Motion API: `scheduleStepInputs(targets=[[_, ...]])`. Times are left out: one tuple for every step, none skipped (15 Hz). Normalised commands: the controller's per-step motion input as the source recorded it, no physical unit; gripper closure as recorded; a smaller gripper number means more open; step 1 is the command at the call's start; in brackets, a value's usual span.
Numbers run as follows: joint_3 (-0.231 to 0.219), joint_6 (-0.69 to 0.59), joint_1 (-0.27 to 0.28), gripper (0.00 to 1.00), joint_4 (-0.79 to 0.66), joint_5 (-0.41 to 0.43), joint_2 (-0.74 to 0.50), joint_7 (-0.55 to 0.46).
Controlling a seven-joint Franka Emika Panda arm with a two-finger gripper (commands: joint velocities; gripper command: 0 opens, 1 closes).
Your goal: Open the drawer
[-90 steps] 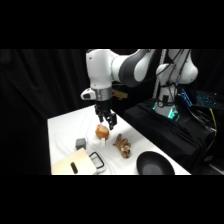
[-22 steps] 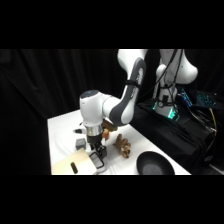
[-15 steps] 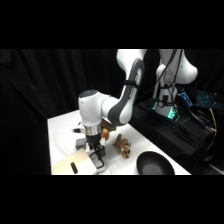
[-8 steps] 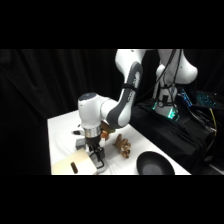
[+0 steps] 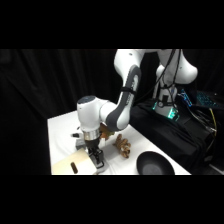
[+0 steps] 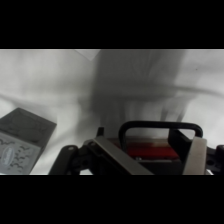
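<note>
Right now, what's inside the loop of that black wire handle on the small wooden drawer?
In the wrist view, the black wire loop handle frames the drawer's reddish-orange front edge. The drawer's inside is hidden behind the gripper.

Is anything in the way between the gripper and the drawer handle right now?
Nothing visible. In the wrist view the gripper is already at the drawer, its fingers flanking the black loop handle. The grey cube sits off to one side.

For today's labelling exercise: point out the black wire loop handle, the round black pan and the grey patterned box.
Black wire loop handle (image 6: 159, 125): wrist view, top bar.
Round black pan (image 5: 156, 164): side view, centre.
Grey patterned box (image 6: 22, 139): wrist view, top face.
</note>
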Motion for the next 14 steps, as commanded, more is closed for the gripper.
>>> scheduleStepInputs(targets=[[0.107,0.09,-0.095,0.0,0.13,0.116,0.09,-0.17],[0.108,0.08,-0.097,0.0,0.12,0.117,0.08,-0.17],[0.107,0.09,-0.099,0.0,0.09,0.117,0.07,-0.17],[0.107,0.09,-0.102,0.0,0.08,0.117,0.05,-0.17],[0.109,0.09,-0.11,0.0,0.06,0.121,0.03,-0.18],[0.109,0.1,-0.119,0.0,0.02,0.125,0.0,-0.18],[0.108,0.11,-0.124,0.0,0.0,0.127,-0.01,-0.18],[0.102,0.12,-0.127,0.0,-0.03,0.125,-0.03,-0.18],[0.093,0.13,-0.126,0.0,-0.06,0.121,-0.05,-0.18],[0.086,0.14,-0.129,0.0,-0.11,0.12,-0.07,-0.18],[0.079,0.16,-0.127,0.0,-0.14,0.118,-0.09,-0.18],[0.077,0.18,-0.13,0.0,-0.18,0.119,-0.11,-0.19],[0.072,0.2,-0.125,0.0,-0.21,0.115,-0.12,-0.19],[0.073,0.21,-0.124,0.0,-0.23,0.114,-0.12,-0.19]])
